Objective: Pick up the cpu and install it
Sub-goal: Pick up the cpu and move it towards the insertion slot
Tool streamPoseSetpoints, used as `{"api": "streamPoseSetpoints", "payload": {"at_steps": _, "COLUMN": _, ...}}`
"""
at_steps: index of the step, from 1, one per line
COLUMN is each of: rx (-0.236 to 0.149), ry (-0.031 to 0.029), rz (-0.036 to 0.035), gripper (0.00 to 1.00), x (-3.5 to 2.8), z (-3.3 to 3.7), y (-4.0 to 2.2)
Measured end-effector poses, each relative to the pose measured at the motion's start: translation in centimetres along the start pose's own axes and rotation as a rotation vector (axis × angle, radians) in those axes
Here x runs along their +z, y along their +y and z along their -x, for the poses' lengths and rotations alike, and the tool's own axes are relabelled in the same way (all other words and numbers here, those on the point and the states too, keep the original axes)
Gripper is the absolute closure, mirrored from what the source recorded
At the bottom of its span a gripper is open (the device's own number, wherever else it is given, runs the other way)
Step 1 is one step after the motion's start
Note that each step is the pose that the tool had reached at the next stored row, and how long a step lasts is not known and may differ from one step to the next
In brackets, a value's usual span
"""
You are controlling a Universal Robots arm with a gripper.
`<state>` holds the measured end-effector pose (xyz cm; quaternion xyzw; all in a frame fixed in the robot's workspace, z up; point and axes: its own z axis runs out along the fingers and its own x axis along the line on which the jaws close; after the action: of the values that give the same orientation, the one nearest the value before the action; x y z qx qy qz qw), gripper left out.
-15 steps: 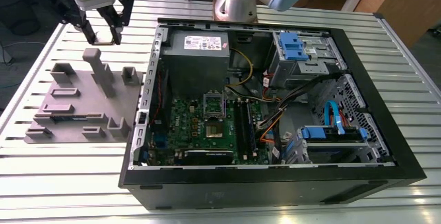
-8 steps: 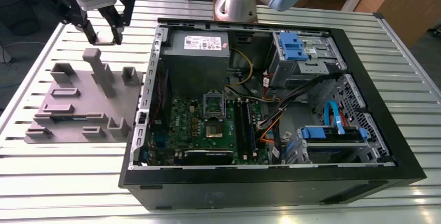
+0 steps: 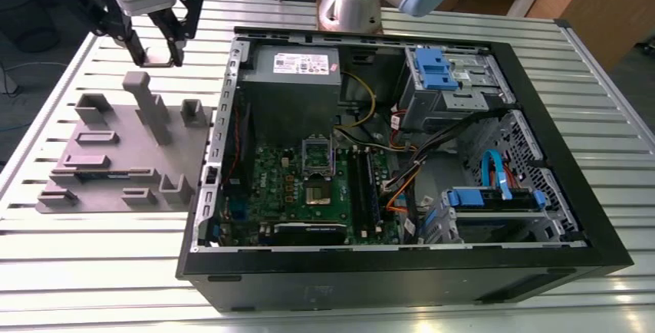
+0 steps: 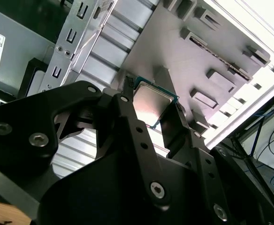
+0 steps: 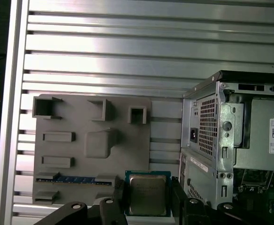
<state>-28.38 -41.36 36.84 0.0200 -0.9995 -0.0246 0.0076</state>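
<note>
The cpu (image 5: pixel 148 193) is a small flat square chip with a silver-grey metal top and a green edge. My gripper (image 5: pixel 148 199) is shut on it, one black finger on each of two opposite sides. In the second wrist view the cpu (image 4: pixel 152 99) sits tilted between the fingertips of the gripper (image 4: pixel 153 107). In the exterior view the gripper (image 3: pixel 156 58) hangs in the air at the upper left, above the far edge of the grey fixture plate (image 3: pixel 123 153), left of the open computer case. The metal-framed socket (image 3: pixel 317 173) lies on the green motherboard inside the case.
The open black computer case (image 3: pixel 409 272) lies on a slatted metal table (image 3: pixel 103 256), with a power supply (image 3: pixel 294 64), blue drive brackets (image 3: pixel 435 68) and cables inside. The fixture plate has one tall post (image 3: pixel 149 107) and holds a memory stick (image 5: pixel 73 179).
</note>
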Motion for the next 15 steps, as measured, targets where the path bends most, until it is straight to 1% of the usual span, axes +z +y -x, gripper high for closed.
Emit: {"api": "streamPoseSetpoints", "payload": {"at_steps": 15, "rx": 0.0, "ry": 0.0, "rz": 0.0, "gripper": 0.53, "x": -0.01, "z": 0.42, "y": -0.02}}
